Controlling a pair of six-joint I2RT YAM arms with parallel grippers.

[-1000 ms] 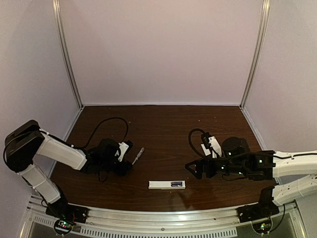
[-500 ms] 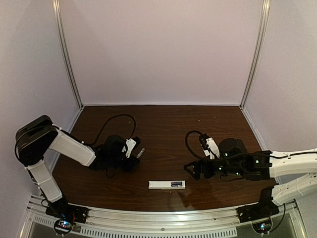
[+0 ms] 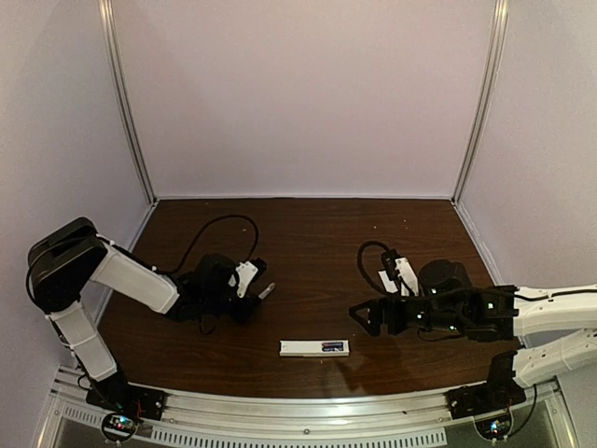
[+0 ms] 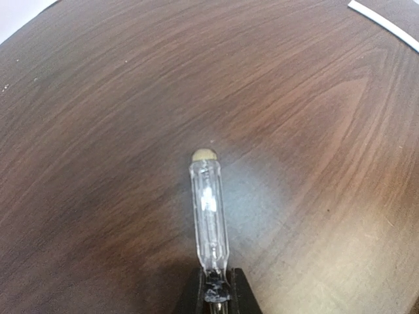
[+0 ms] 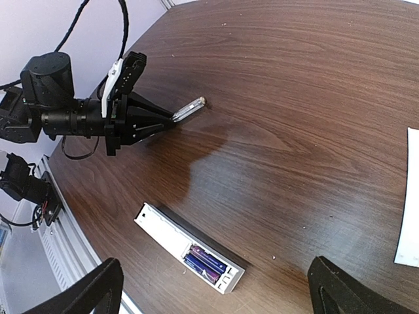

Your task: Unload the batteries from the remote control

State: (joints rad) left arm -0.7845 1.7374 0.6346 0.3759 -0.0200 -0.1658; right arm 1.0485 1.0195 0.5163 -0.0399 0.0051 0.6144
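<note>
The white remote control (image 3: 314,347) lies near the table's front edge with its recess facing up. Two purple batteries (image 5: 206,263) sit side by side inside that recess (image 3: 331,346). My left gripper (image 4: 217,297) is shut on the metal end of a clear-handled screwdriver (image 4: 209,209), which lies low over the wood. The top view shows that gripper (image 3: 250,299) left of the remote, with the screwdriver (image 3: 265,291) pointing right. My right gripper (image 5: 219,291) stands open above the remote (image 5: 190,248), and its fingers are wide apart with nothing between them. The right gripper (image 3: 368,317) hovers up and right of the remote.
A flat white cover strip (image 5: 409,196) lies on the wood at the right; its corner (image 4: 386,23) also shows in the left wrist view. Cables loop behind both arms. Pale walls close in the dark wooden table (image 3: 308,233) on three sides.
My left gripper has moved right to the screwdriver and shut on its metal end. The right arm has shifted only slightly. The remote has not moved.
</note>
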